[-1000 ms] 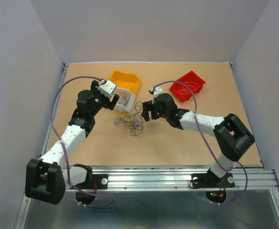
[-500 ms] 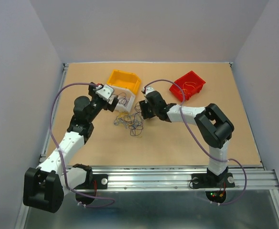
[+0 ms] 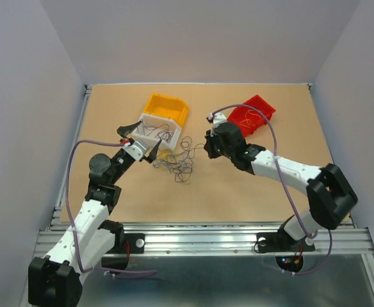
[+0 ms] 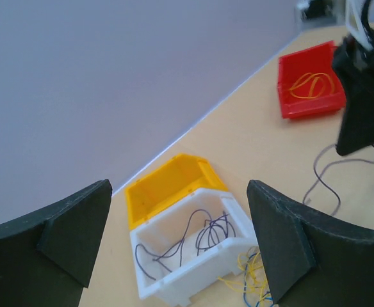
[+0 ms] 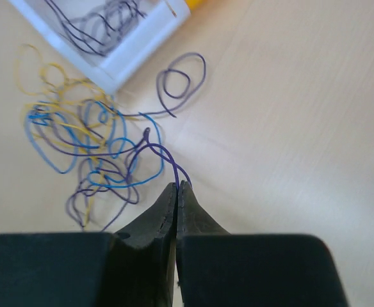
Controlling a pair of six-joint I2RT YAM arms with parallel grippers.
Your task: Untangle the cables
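Observation:
The cables [image 3: 177, 163] lie as a loose tangle of purple, blue and yellow wires mid-table, also in the right wrist view [image 5: 91, 153]. My right gripper [image 3: 206, 148] is shut on a purple strand [image 5: 150, 148]. The strand loops from the tangle's right edge up into the closed tips [image 5: 177, 185]. My left gripper [image 3: 142, 139] hovers open and holds nothing, just left of the tangle. It faces a white bin [image 4: 193, 256] that holds dark purple wires, seen between its spread fingers [image 4: 179, 192].
A yellow bin [image 3: 166, 107] sits right behind the white bin [image 3: 158, 131]. A red bin [image 3: 251, 115] at the back right holds an orange-yellow loop [image 4: 310, 84]. Yellow wires lie against the white bin's front. A separate purple loop [image 5: 182, 83] lies near the tangle.
The right gripper has closed on the purple strand and its arm has stretched out to the right. The left arm has drawn back toward the near left, with its jaws fully open.

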